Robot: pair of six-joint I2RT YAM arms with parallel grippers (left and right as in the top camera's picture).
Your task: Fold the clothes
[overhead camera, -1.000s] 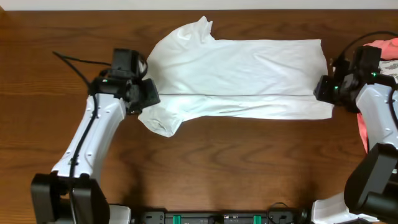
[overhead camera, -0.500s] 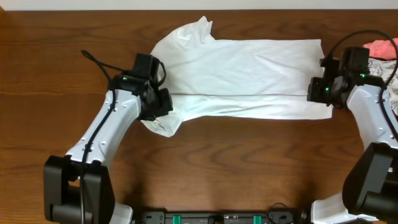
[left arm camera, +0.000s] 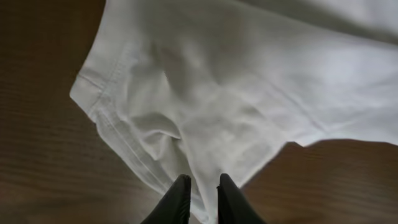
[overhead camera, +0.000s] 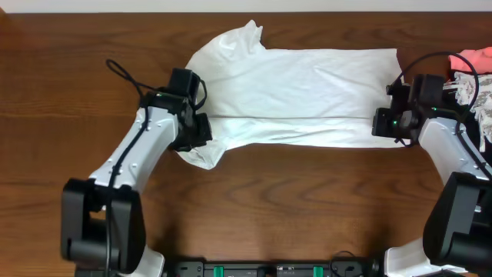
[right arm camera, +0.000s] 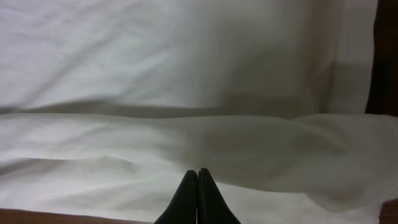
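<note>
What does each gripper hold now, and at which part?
Neither holds anything; both are above the white T-shirt. The left gripper is slightly open above the near sleeve close to its hem; the right gripper seems to be shut and empty above the near layer at the bottom-hem end.

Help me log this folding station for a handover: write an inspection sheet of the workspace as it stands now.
Surface: dark wooden table, bare wood around the shirt.
Job's things: white T-shirt lying flat, near long edge folded over, one sleeve bunched at its left end.
Clutter: pink cloth heaped at the table's right edge.
End effectors: left end effector slightly open above the sleeve hem; right end effector shut above the shirt's right end, holding nothing.
Cables: black cable looping off the left arm; second black cable arching over the right arm.
Surroundings: pale strip beyond the far edge; white fringed cloth at the table's right edge.
</note>
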